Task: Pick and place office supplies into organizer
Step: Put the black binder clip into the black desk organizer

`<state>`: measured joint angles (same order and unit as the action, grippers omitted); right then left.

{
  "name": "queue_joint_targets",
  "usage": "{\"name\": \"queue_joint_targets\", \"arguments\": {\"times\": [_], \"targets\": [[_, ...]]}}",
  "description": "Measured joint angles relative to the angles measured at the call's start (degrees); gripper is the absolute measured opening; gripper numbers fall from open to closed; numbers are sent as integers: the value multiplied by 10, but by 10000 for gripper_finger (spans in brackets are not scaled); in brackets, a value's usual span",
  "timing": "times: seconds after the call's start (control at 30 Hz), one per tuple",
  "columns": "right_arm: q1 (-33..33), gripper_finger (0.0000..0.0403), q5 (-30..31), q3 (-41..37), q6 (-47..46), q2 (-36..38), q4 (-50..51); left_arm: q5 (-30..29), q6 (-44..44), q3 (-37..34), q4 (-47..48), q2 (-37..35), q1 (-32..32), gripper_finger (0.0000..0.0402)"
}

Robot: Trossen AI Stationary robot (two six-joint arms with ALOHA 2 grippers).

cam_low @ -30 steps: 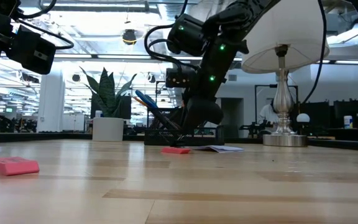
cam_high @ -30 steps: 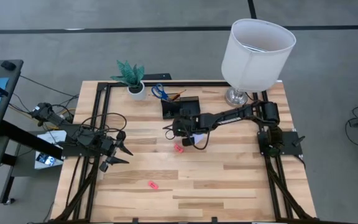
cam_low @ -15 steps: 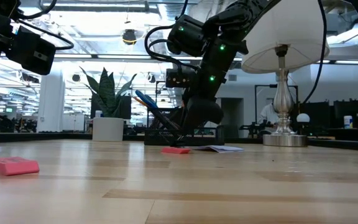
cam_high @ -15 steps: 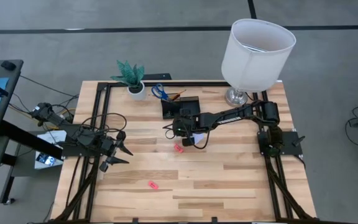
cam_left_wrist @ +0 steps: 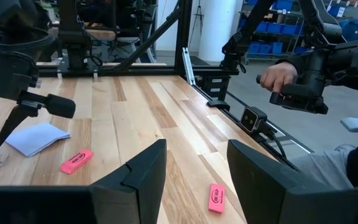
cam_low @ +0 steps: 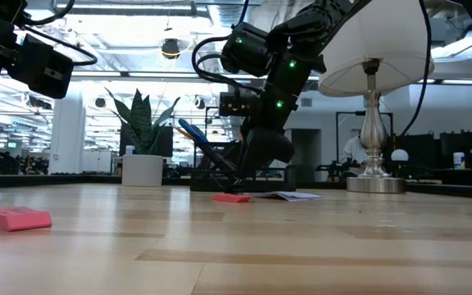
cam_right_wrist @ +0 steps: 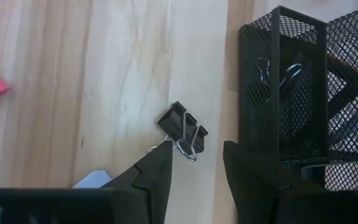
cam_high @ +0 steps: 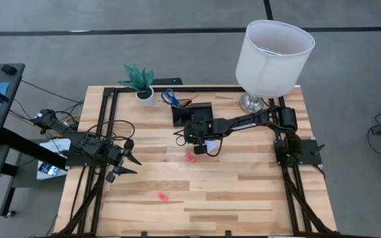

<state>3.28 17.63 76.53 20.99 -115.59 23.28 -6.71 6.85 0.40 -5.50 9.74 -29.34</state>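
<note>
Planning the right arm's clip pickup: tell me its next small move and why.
Probably ease the right gripper down and close on the black binder clip. The clip lies on the wood just ahead of the parted fingers, not yet held, beside the mesh organizer, which already holds another clip. The left gripper waits at the table's left.

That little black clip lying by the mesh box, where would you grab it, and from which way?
Probably from straight above, pinching the binder clip across its black body, not the thin wire loops. It lies flat on the table, loops towards the right gripper, whose open fingers flank them. The organizer stands close beside it, so a sideways approach looks cramped.
</note>
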Motion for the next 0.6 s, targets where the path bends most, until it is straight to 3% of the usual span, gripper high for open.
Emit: {"name": "queue_joint_targets", "arguments": {"times": [0.6], "targets": [[3, 127, -13, -13, 0, 0, -16, 0, 0, 0, 0, 0, 0, 163]]}}
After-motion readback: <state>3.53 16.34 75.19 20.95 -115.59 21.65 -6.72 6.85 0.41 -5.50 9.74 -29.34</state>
